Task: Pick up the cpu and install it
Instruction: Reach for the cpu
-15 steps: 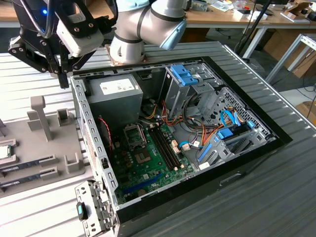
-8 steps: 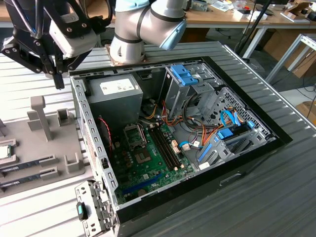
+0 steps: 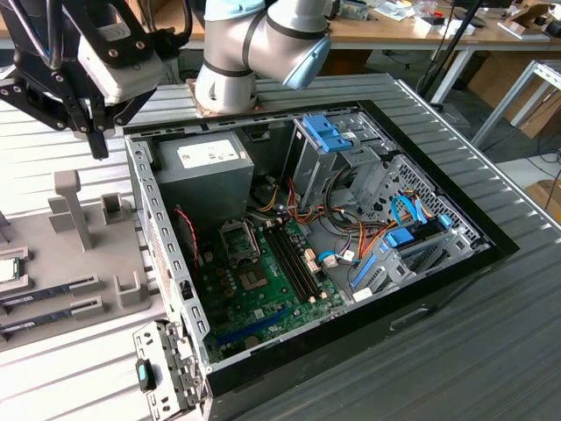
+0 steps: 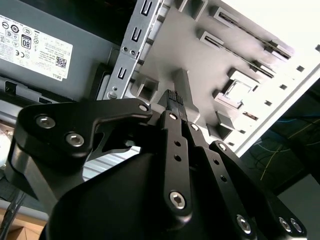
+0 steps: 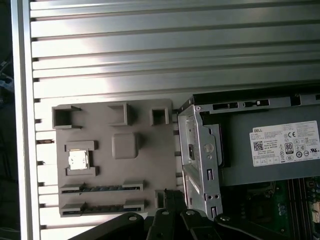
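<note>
The cpu (image 5: pixel 78 160), a small silver square with a green rim, lies in a recess of the grey holder plate (image 5: pixel 145 165) beside the open computer case. It also sits at the exterior view's far left, cpu (image 3: pixel 7 269), and in the second wrist view, cpu (image 4: pixel 239 91). My black gripper (image 3: pixel 95 132) hangs above the holder's end nearest the case wall, well apart from the cpu. Its fingertips (image 4: pixel 174 96) are pressed together with nothing between them. The gripper (image 5: pixel 165 192) points down at the holder's edge by the case. The motherboard's cpu socket (image 3: pixel 238 239) lies open inside the case.
Two dark memory sticks (image 5: pixel 102 188) lie in slots of the holder near the cpu. The case's metal side wall (image 5: pixel 197 150) rises beside the gripper. A grey power supply (image 3: pixel 203 162), drive cages (image 3: pixel 333 145) and cables (image 3: pixel 351 237) crowd the case. Ribbed metal table (image 5: pixel 150 50) surrounds everything.
</note>
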Motion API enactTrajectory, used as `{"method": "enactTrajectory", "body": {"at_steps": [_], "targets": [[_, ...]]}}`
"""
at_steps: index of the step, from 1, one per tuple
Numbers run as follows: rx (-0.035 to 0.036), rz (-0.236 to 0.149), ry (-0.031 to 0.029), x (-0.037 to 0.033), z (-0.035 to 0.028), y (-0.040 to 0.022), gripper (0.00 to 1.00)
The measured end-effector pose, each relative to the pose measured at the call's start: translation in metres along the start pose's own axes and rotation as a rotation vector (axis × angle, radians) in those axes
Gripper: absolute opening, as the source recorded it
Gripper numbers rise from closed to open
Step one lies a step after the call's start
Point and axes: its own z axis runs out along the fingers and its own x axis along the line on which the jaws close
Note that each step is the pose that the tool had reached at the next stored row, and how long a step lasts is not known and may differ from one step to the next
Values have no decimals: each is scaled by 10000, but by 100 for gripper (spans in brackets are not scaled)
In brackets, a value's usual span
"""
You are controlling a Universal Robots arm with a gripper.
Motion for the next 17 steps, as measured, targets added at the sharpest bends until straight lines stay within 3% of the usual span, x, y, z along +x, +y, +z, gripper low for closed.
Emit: {"method": "enactTrajectory", "body": {"at_steps": [17], "targets": [[-1,0,-1,147,-4,-11,11]]}}
